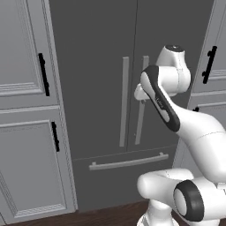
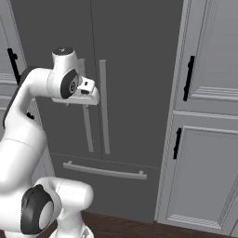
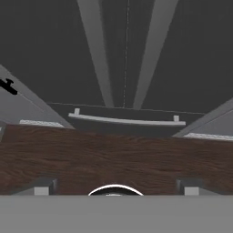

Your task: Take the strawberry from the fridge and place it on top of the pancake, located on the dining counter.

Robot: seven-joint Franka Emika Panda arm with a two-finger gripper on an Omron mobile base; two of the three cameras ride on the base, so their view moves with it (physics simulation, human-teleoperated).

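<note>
The tall dark grey fridge (image 1: 101, 88) stands straight ahead with both doors shut, and it also appears in the right base view (image 2: 135, 69). Its two long light-grey handles (image 1: 124, 101) run down either side of the centre seam. My hand (image 2: 88, 95) hovers just in front of those handles at about mid-door height, tilted downward. In the hand view my gripper (image 3: 116, 189) is open, its fingertips (image 3: 43, 186) far apart with nothing between them. Below it lies the fridge's bottom drawer bar (image 3: 127, 119). The strawberry, the pancake and the dining counter are out of view.
Light grey panelled cabinets with black handles flank the fridge on the left (image 1: 26, 110) and on the right (image 2: 204, 139). Dark wood floor (image 3: 113, 154) runs up to the fridge's base. My own arm (image 1: 163, 106) crosses in front of the right door.
</note>
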